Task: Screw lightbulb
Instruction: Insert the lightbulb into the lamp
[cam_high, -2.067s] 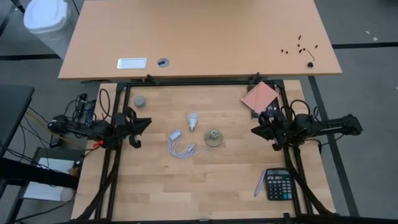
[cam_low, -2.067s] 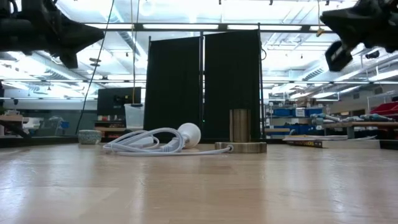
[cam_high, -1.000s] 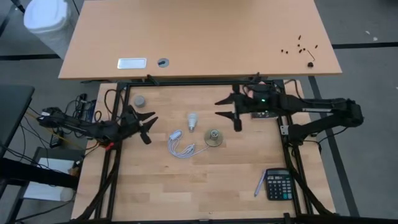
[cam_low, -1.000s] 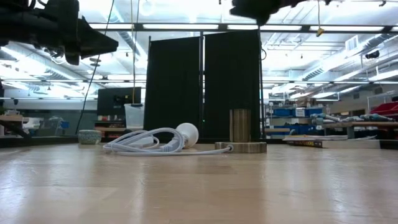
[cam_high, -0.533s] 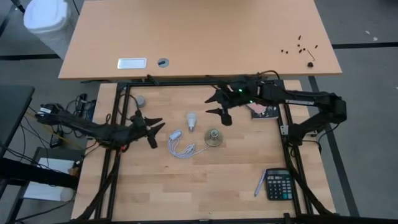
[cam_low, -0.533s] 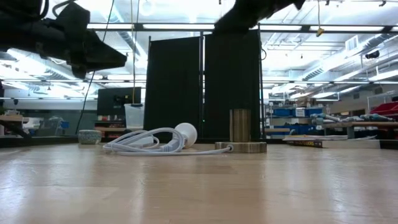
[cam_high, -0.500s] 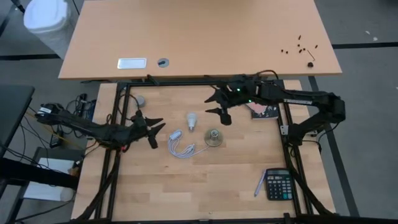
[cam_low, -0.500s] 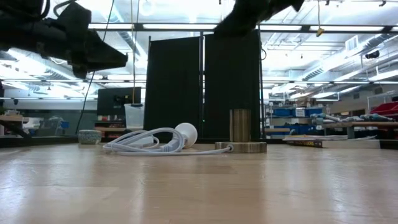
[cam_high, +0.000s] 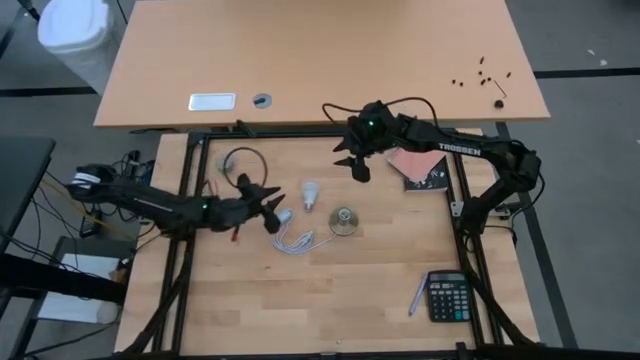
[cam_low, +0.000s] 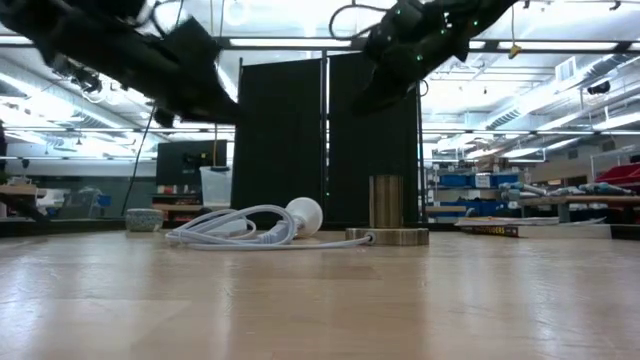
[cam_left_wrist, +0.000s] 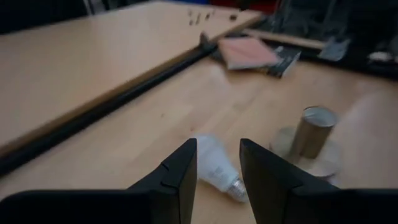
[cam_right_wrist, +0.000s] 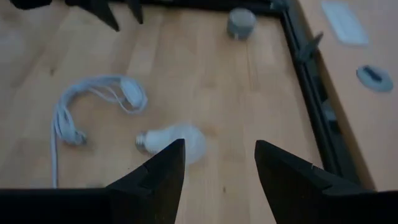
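So far nothing of the screwing is done, as we judge it; going from the big things down, the wooden table (cam_high: 330, 300) fills the middle of the high view, and across it we have both arms reaching in toward the centre; our right gripper (cam_high: 353, 165) hangs in the upper middle of the high view, above and to the right of the bulb, its jaws standing apart with nothing between them, as the right wrist view shows with the wood and the bulb in the gap; our left gripper (cam_high: 272, 205) sits left of centre, just beside the coiled white cable (cam_high: 290, 238), its jaws likewise apart and empty, with the bulb showing between the fingers in the left wrist view; next in size, the socket (cam_high: 344, 220), a round metal disc with a short upright collar, stands just right of centre, bare, with nothing threaded into it; smallest, the lightbulb (cam_high: 310, 192) lies on its side on the wood at the centre of the high view, near the socket but apart from it, touched by neither gripper; so what is left, by our reckoning, is everything: picking up the bulb, steadying the socket, seating the screw base in the collar and turning it home.
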